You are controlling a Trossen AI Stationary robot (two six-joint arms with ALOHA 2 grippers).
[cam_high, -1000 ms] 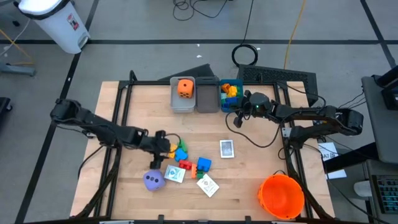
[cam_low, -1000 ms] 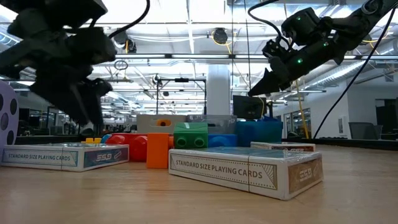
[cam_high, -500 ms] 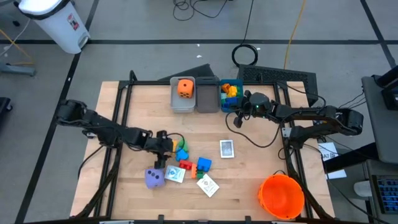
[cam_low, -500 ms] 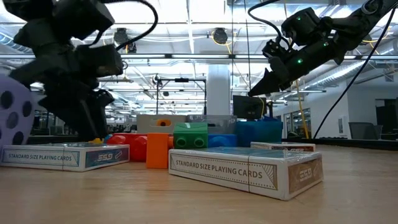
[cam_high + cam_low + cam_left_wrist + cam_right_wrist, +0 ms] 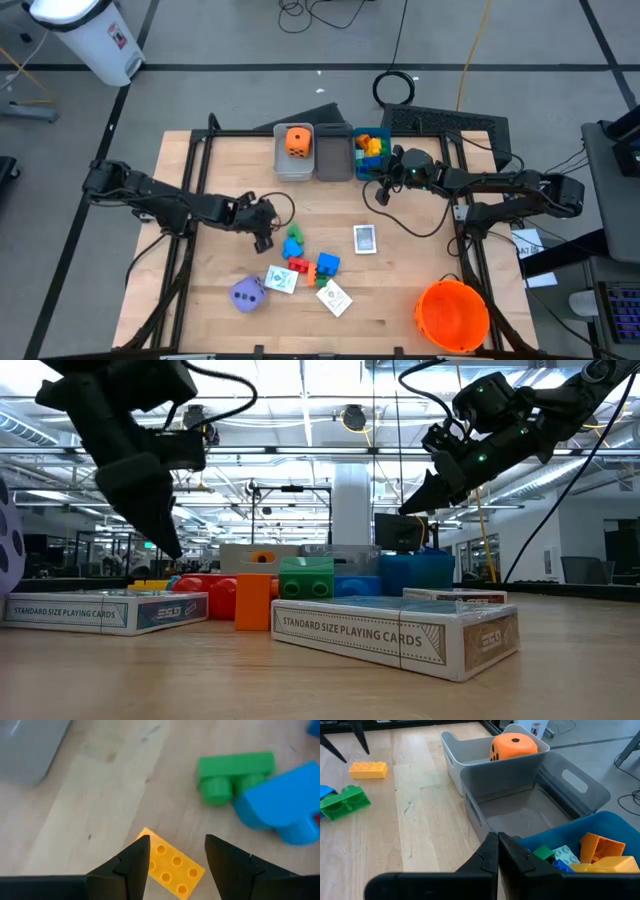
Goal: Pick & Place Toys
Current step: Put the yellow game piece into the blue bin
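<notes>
- Left gripper (image 5: 174, 851) hangs over a yellow block (image 5: 172, 869) lying on the table (image 5: 420, 270), fingers apart.
- Right gripper (image 5: 498, 851) waits beside the blue bin (image 5: 600, 827), fingers together.

The worktop (image 5: 410, 280) was pale wood. A purple die (image 5: 246, 294) had dark dots; an orange die (image 5: 297, 140) had dark dots. Blocks were yellow (image 5: 171, 865), green (image 5: 235, 769) and blue (image 5: 280, 805). The bucket (image 5: 452, 314) was orange.
</notes>
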